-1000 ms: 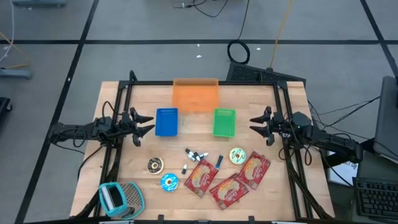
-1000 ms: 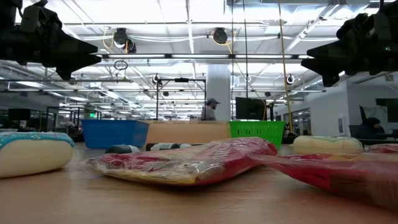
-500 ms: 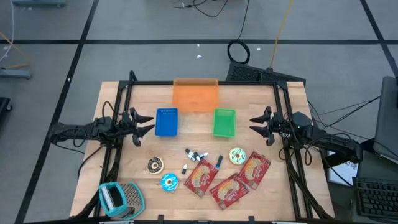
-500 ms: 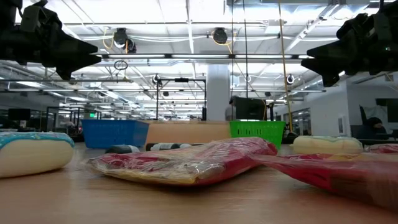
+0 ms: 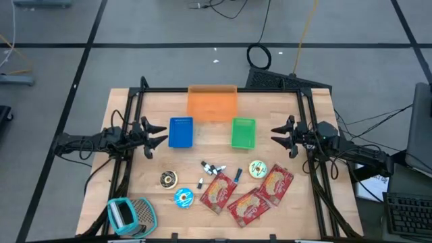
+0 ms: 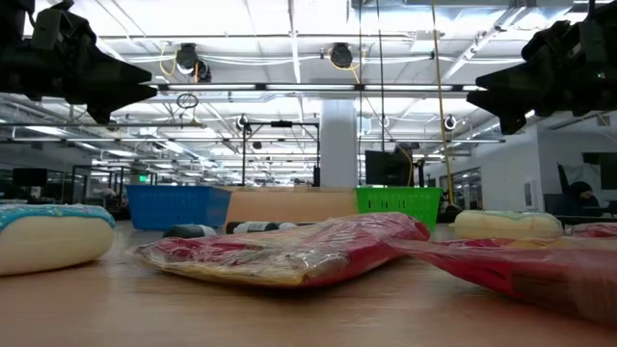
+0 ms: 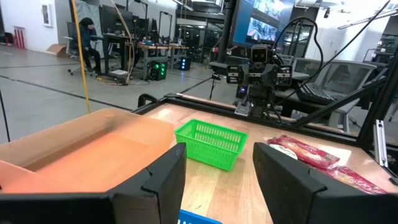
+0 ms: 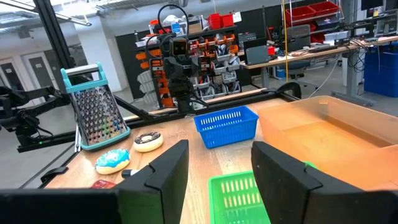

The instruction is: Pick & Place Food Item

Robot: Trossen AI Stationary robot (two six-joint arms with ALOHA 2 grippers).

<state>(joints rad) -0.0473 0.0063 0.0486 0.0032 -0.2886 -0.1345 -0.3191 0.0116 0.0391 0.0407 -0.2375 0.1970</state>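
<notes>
Lying near the table's front edge, three red snack packets (image 5: 246, 192) are judged light, crinkly and slippery, best pinched at an edge. Three donuts (image 5: 183, 197) and three baskets (image 5: 243, 133) are counted. Left gripper (image 5: 156, 133) and right gripper (image 5: 278, 134) are held open, empty, at the sides.

no text, label, brand or number can be read on anything in these views.

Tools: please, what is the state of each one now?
Left tool: open, holding nothing.
Right tool: open, holding nothing.
</notes>
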